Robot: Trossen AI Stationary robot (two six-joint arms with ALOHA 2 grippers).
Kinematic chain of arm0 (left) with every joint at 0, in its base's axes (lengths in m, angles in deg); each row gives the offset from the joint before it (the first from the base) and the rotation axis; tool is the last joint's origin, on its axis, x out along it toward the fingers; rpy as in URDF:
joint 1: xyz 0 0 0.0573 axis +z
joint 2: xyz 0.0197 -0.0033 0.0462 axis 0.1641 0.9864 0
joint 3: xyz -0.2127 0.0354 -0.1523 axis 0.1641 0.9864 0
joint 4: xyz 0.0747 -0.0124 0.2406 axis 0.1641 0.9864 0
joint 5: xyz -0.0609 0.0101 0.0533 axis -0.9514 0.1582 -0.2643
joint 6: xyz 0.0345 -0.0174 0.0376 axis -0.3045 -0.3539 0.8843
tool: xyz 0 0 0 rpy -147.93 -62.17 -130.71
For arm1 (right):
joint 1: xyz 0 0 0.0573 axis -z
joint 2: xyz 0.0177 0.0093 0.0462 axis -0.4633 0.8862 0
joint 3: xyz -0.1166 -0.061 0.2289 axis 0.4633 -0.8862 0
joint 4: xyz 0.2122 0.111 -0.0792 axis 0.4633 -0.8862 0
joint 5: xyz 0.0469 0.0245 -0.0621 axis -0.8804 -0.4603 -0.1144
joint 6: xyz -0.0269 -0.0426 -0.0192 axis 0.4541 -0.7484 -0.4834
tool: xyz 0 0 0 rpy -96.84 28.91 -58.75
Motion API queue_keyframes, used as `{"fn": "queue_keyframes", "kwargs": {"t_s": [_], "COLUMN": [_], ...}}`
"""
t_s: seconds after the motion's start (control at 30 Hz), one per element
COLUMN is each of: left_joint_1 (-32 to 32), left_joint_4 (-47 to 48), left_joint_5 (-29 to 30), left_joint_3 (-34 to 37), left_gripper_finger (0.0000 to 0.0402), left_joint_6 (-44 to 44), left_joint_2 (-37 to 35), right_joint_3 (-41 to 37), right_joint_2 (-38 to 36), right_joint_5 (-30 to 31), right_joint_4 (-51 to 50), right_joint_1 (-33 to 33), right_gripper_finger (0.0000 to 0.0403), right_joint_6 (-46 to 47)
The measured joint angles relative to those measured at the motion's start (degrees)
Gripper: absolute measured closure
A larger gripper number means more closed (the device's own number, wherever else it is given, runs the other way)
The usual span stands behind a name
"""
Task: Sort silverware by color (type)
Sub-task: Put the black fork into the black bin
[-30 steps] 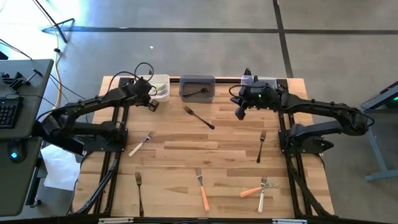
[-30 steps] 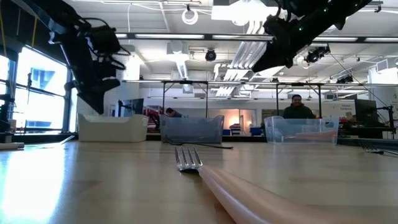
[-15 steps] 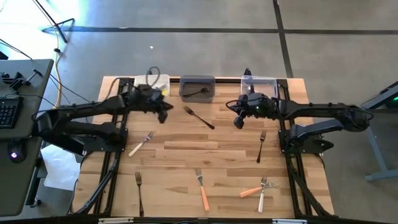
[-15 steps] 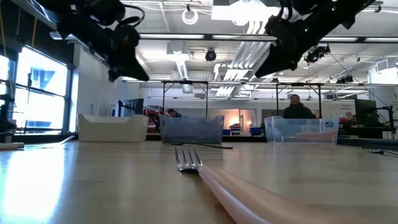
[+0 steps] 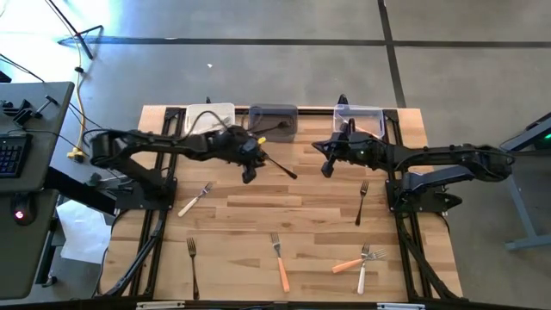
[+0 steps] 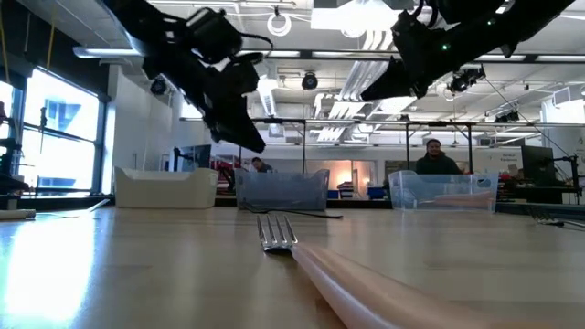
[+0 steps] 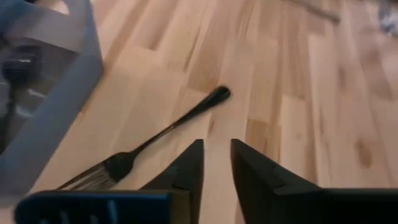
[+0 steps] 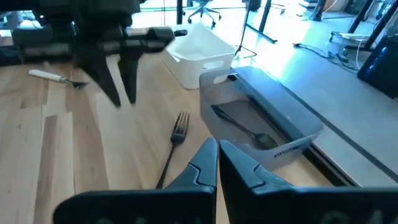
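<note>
Left gripper [image 5: 249, 175] hovers over the counter [image 5: 301, 207] just beside the black fork [image 5: 275, 162], fingers [image 7: 186, 171] slightly parted, gripping nothing. Right gripper [image 5: 326, 169] hangs to the fork's right, fingers closed and empty. Three bins line the far edge: white bin [image 5: 211, 119], grey bin [image 5: 274, 120] holding a dark fork, clear bin [image 5: 359, 120]. Other forks lie scattered nearer; an orange-handled fork [image 5: 279, 261] lies at the near edge
</note>
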Motion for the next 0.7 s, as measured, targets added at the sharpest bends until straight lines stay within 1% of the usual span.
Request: {"fn": "queue_keyframes", "kwargs": {"t_s": [0.13, 0.2, 0.27, 0.37, 0.43, 0.5, 0.6, 0.7], "left_joint_1": [0.05, 0.04, -0.30, -0.61, -0.63, -0.57, -0.57, -0.57], "left_joint_4": [5.59, 5.45, 4.22, -2.73, -6.97, -11.79, -17.43, -20.10], "left_joint_5": [0.77, 0.89, 0.92, 0.86, 0.71, 0.85, 1.11, 1.13], "left_joint_3": [-4.96, -5.77, -5.32, -2.92, -1.32, 0.35, 2.38, 3.28], "left_gripper_finger": [0.0289, 0.0284, 0.0289, 0.0315, 0.0338, 0.0360, 0.0389, 0.0399], "left_joint_6": [-0.09, -0.48, -0.70, -2.93, -4.03, -4.63, -5.17, -5.20], "left_joint_2": [5.00, 5.89, 6.05, 6.02, 6.02, 6.02, 6.02, 6.00], "right_joint_3": [0.00, 0.00, 0.47, 3.45, 5.65, 7.14, 9.28, 9.76], "right_joint_2": [0.00, 0.00, -0.31, -0.37, 0.30, 1.12, 2.03, 2.55], "right_joint_5": [-0.01, -0.03, -0.20, -0.13, 0.04, 0.00, -0.93, -3.58], "right_joint_4": [-1.39, -4.02, -9.69, -24.52, -35.00, -43.08, -51.07, -58.55], "right_joint_1": [0.10, -0.34, -0.96, -2.86, -5.48, -8.80, -14.23, -19.40], "right_gripper_finger": [0.0403, 0.0402, 0.0403, 0.0402, 0.0402, 0.0402, 0.0402, 0.0402], "right_joint_6": [2.32, 5.34, 9.82, 21.27, 29.86, 38.06, 51.33, 64.86]}}
